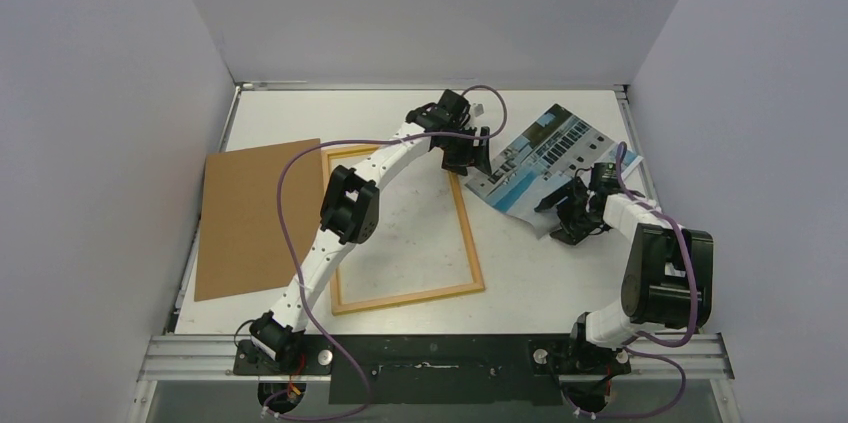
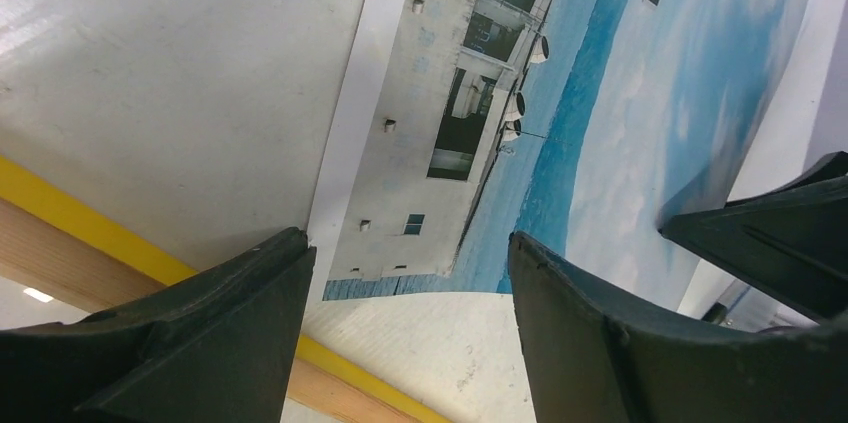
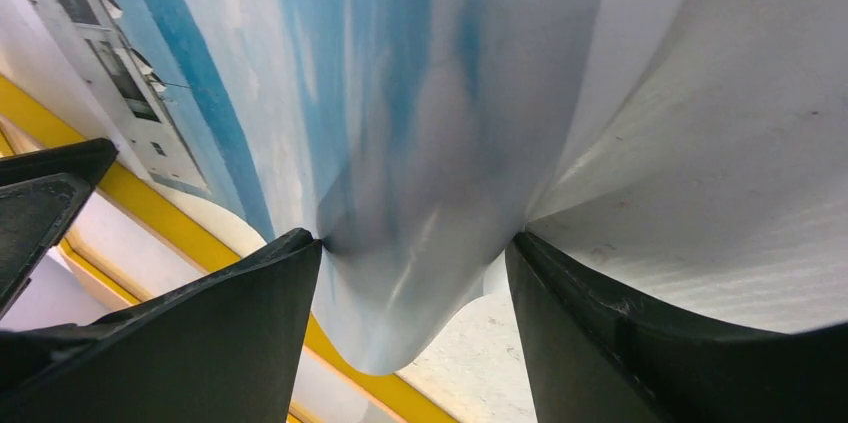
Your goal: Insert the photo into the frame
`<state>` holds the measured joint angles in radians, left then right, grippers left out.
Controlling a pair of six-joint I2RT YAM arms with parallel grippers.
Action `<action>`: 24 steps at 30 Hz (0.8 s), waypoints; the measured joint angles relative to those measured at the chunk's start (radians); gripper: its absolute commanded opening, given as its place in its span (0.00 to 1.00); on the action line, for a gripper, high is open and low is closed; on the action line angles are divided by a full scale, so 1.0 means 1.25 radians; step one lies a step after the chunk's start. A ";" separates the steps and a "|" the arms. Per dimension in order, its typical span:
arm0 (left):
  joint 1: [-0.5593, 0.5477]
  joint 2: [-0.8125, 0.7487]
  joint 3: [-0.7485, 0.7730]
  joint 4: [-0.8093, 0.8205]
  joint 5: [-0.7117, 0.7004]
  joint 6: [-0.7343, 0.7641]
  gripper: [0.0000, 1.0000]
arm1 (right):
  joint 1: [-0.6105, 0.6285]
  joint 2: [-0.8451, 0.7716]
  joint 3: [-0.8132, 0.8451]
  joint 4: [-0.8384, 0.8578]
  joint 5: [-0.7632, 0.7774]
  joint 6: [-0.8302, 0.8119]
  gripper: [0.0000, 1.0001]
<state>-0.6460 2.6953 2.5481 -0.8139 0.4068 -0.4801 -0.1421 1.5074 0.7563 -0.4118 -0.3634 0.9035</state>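
Note:
The photo (image 1: 548, 156), a white building against blue sky, lies at the right of the table, its near corner raised. The frame (image 1: 410, 297) lies flat in the middle, wood side up. My left gripper (image 1: 478, 158) hovers at the photo's left corner. Seen from its wrist, the left gripper (image 2: 410, 253) is open, with the photo (image 2: 560, 123) edge bowed between the fingers and the frame's yellow rim (image 2: 90, 228) beside it. My right gripper (image 1: 565, 213) is at the near edge. In its wrist view, the right gripper (image 3: 415, 243) is open around a buckled fold of the photo (image 3: 400, 93), which touches both fingers.
A plain brown backing board (image 1: 258, 218) lies left of the frame, close beside its left rail. White walls close in the table on three sides. Purple cables loop over both arms. The left arm stretches across the frame.

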 measured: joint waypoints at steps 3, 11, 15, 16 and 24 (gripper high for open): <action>0.002 0.000 -0.002 -0.002 0.017 -0.011 0.68 | -0.002 0.000 -0.007 0.024 -0.019 -0.001 0.74; 0.002 0.001 -0.005 -0.002 0.031 -0.015 0.67 | -0.002 0.001 -0.055 0.194 -0.111 0.006 0.93; 0.002 0.001 -0.007 -0.001 0.032 -0.018 0.66 | -0.002 0.001 -0.076 0.263 -0.120 0.029 0.94; 0.002 0.001 -0.008 -0.001 0.032 -0.019 0.66 | -0.002 0.001 -0.079 0.274 -0.119 0.036 0.94; 0.002 0.001 -0.018 0.013 0.050 -0.024 0.66 | -0.008 0.003 -0.117 0.390 -0.121 0.088 0.95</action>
<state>-0.6437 2.6968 2.5252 -0.7971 0.4698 -0.5098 -0.1520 1.5108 0.6098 0.0761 -0.5148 1.0138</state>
